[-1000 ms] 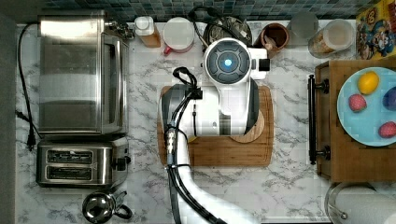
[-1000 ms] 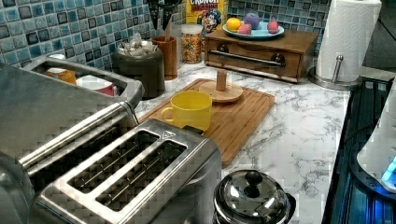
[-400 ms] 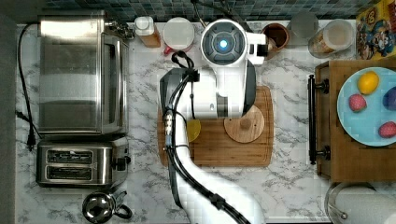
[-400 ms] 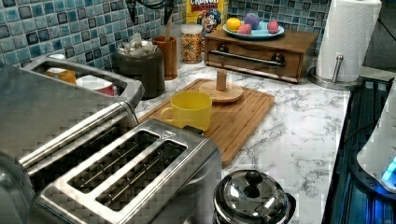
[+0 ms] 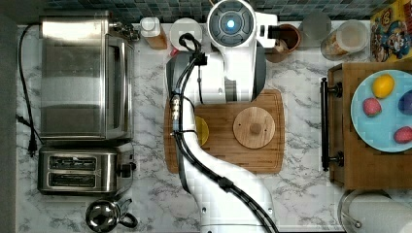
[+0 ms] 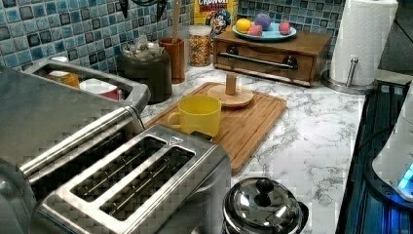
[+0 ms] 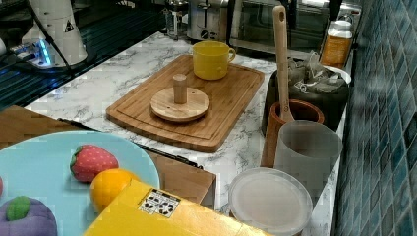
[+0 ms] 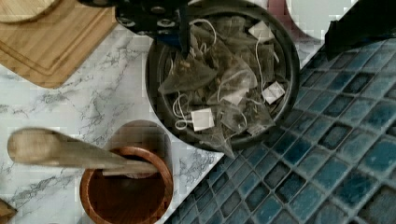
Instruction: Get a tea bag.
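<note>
The pincer [image 8: 187,35] hangs right over one dark round bowl [image 8: 156,93] by the blue tile wall. The bowl is full of tea bags [image 8: 219,88], a heap too tangled to count, with at least four small white paper tags on strings. One dark finger [image 8: 183,28] points down at the heap's edge. The pincer is wide apart, and it does not touch a bag.

Just beside the bowl under the pincer stands one brown cup [image 8: 126,186] with one wooden spoon [image 8: 65,151] leaning in it. One wooden cutting board [image 5: 223,141] lies on the marble counter [image 5: 301,189] close to the bowl. On it sit one yellow mug [image 6: 197,113] and one round wooden lid [image 5: 253,127] with a knob on top.

Well away from the pincer, one blue plate [image 5: 384,138] holds four toy fruits on a wooden box. On the other side are one toaster oven [image 5: 80,73], one toaster [image 5: 82,170] with two slots and one small shiny kettle [image 5: 104,215].
</note>
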You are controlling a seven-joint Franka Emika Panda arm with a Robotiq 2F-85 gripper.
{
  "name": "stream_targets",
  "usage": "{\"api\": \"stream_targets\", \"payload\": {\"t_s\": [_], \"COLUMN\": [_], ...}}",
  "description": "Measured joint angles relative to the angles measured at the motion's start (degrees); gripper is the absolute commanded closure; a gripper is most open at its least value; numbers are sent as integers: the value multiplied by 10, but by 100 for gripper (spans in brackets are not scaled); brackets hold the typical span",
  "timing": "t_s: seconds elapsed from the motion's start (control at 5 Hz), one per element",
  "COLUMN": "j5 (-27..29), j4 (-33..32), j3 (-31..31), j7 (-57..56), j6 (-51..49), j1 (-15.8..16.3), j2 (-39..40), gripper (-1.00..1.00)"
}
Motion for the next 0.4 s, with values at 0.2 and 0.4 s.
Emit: {"api": "stream_targets", "payload": {"t_s": [0.2, 0.4], "j5": [0, 0], "j4": [11, 11], "j3": [-6, -7], "j7": [0, 0], "j6": [-41, -39], "j1": [-1, -3], "j2": [10, 15], "gripper": [-100, -100]}}
